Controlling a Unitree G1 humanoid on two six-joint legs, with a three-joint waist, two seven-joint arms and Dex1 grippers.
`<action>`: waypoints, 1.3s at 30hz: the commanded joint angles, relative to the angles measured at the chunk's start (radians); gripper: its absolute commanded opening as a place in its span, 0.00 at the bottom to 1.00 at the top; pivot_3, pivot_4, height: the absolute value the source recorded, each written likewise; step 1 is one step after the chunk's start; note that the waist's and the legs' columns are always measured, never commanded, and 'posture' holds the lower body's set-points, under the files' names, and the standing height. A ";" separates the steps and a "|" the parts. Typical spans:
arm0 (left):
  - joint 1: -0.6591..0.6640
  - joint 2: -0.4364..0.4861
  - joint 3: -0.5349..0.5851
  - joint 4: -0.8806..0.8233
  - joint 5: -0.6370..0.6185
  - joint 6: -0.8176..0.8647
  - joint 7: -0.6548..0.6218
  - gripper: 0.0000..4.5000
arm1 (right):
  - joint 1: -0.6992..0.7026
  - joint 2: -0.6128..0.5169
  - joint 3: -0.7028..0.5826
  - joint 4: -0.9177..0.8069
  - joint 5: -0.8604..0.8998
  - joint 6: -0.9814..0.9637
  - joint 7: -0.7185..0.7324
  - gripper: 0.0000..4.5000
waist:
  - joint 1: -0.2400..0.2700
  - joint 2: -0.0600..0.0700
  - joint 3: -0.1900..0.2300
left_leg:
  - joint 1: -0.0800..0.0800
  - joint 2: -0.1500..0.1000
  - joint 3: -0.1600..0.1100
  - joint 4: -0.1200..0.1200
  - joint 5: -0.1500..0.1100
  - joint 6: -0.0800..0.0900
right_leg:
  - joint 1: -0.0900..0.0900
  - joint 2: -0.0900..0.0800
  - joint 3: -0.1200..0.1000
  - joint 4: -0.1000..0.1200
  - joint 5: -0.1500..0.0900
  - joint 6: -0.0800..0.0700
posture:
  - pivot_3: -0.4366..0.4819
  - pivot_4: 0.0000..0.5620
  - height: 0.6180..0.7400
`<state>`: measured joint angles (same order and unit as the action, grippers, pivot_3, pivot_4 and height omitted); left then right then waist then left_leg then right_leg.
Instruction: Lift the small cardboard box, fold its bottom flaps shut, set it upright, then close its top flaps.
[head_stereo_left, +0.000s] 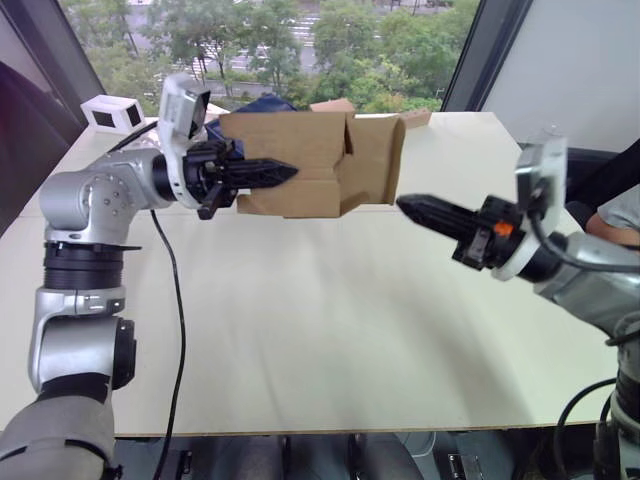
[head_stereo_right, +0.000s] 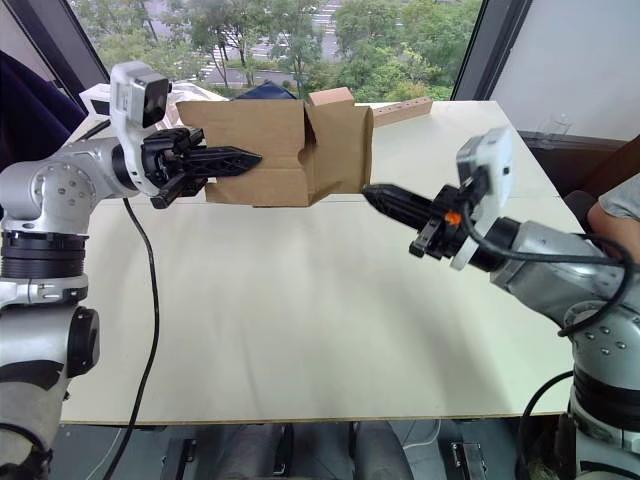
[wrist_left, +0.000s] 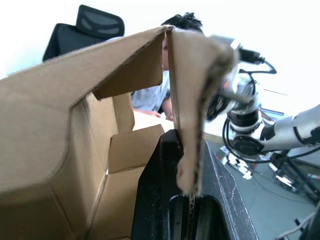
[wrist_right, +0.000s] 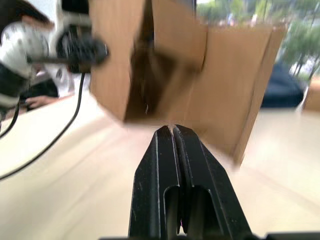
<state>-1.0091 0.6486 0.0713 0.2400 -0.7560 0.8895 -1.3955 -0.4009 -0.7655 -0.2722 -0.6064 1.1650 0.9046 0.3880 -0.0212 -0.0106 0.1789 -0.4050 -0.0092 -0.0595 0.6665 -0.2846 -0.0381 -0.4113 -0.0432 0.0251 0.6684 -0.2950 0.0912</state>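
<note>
**Above the table, box aloft**

Over the pale table (head_stereo_left: 330, 340) we see the left gripper (head_stereo_left: 285, 172) clenched on a panel of the small cardboard box (head_stereo_left: 300, 165), held clear of the surface. Just off its flapped end, the right gripper (head_stereo_left: 408, 206) points in, fingers pressed together, grasping nothing. Bare tabletop spreads below; windows behind.

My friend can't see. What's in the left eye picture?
The left gripper holds a small cardboard box up above a pale table, pinching one wall. The right gripper, fingers shut, points at its open flaps.
</note>
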 joint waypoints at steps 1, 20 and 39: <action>-0.024 0.007 0.008 -0.049 -0.031 0.012 -0.020 0.00 | -0.019 0.008 0.034 -0.019 -0.060 -0.050 0.015 0.01 | 0.003 0.000 0.000 | 0.000 0.000 0.000 0.000 0.000 0.000 | 0.000 0.000 0.000 0.000 0.000 0.000 | 0.48 0.27 1.00; 0.002 -0.040 0.005 -0.087 -0.059 0.035 0.016 0.00 | -0.169 0.146 0.137 0.018 0.063 -0.008 -0.082 0.01 | 0.006 0.000 0.000 | -0.001 0.000 -0.001 0.001 0.000 0.000 | 0.000 -0.001 0.000 0.000 0.000 0.000 | 0.48 0.27 1.00; 0.020 -0.053 0.047 -0.108 -0.103 0.042 0.077 0.00 | -0.080 -0.029 -0.112 0.276 0.003 -0.171 0.001 0.01 | 0.003 0.000 0.000 | 0.003 0.001 0.000 0.000 0.000 0.000 | 0.003 0.001 0.000 -0.001 0.000 0.000 | 0.48 0.27 1.00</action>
<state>-0.9766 0.5945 0.1003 0.1543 -0.8386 0.9351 -1.3198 -0.4834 -0.8076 -0.4135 -0.3639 1.2632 0.7867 0.3793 -0.0183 -0.0105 0.1791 -0.4028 -0.0087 -0.0591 0.6664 -0.2849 -0.0377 -0.4088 -0.0426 0.0255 0.6678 -0.2951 0.0912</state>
